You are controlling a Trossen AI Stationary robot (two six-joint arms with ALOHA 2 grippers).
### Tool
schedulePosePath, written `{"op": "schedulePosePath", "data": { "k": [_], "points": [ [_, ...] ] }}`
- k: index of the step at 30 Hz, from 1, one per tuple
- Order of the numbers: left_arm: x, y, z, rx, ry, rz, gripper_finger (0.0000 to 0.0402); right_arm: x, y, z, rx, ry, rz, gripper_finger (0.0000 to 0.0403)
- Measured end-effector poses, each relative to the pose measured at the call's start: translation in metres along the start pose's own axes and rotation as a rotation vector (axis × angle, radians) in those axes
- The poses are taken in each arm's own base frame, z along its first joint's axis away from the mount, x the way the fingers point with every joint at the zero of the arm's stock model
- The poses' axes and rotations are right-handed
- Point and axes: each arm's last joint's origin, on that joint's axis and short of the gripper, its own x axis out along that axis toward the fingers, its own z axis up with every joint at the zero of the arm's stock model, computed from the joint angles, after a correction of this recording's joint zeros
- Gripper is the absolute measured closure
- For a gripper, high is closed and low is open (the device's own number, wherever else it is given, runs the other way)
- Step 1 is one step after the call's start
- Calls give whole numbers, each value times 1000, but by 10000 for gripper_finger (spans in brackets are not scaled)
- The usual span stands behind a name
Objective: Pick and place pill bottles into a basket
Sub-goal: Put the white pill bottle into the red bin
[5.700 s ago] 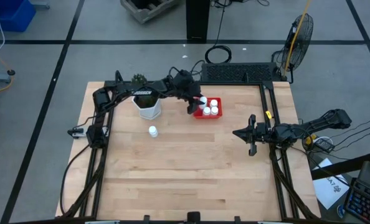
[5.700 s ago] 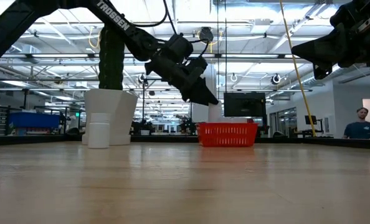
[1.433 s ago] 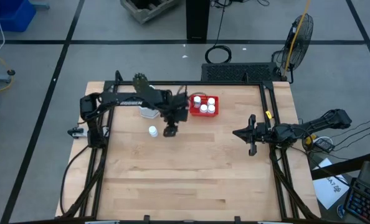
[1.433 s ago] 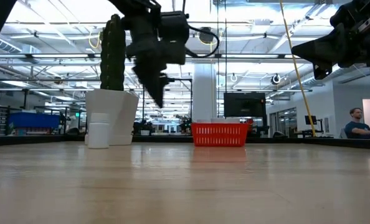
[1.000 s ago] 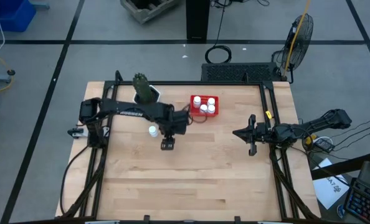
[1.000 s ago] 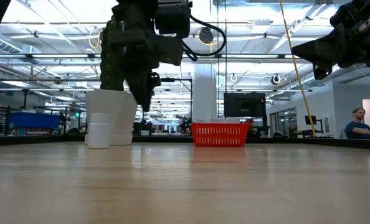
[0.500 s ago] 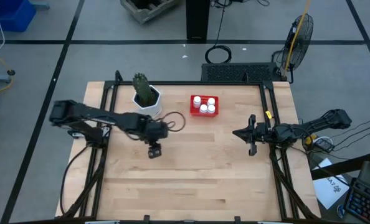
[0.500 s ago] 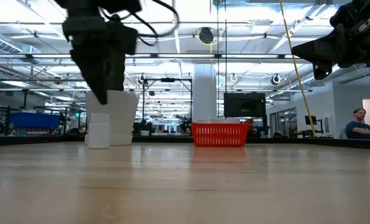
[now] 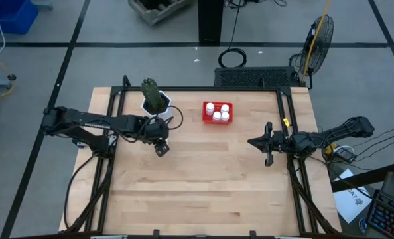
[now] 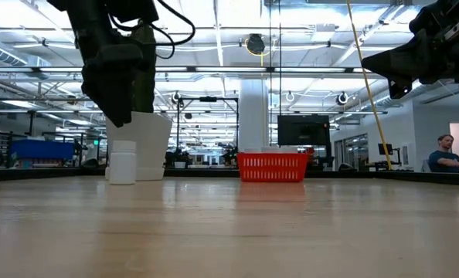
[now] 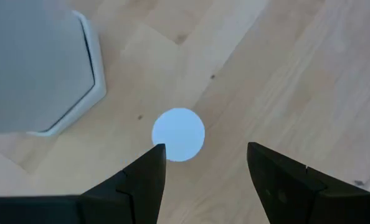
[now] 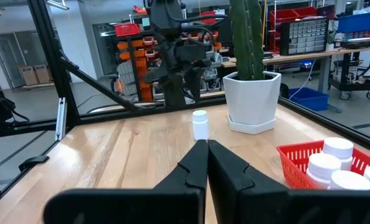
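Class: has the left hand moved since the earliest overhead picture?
Yes. The left hand has swung from the basket across to the near side of the plant pot.

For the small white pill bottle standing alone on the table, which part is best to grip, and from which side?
Grip the small white pill bottle across its round body just below the cap, coming from straight above. It stands upright, and the open left pincer already hangs over it. Keep the fingers clear of the white hexagonal plant pot beside it.
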Motion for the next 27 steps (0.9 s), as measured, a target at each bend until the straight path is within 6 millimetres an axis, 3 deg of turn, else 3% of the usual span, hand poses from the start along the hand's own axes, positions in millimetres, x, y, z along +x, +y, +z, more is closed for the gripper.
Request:
{"op": "schedulePosePath", "data": {
  "k": [11, 19, 27],
  "points": [
    [11, 18, 12, -102, 36, 25, 174, 0, 0, 0, 0, -1, 0, 399],
    [31, 16, 13, -73, 113, 44, 174, 0, 0, 0, 0, 0, 0, 399],
    [38, 15, 14, -59, 120, 53, 174, 0, 0, 0, 0, 0, 0, 399]
  ]
}}
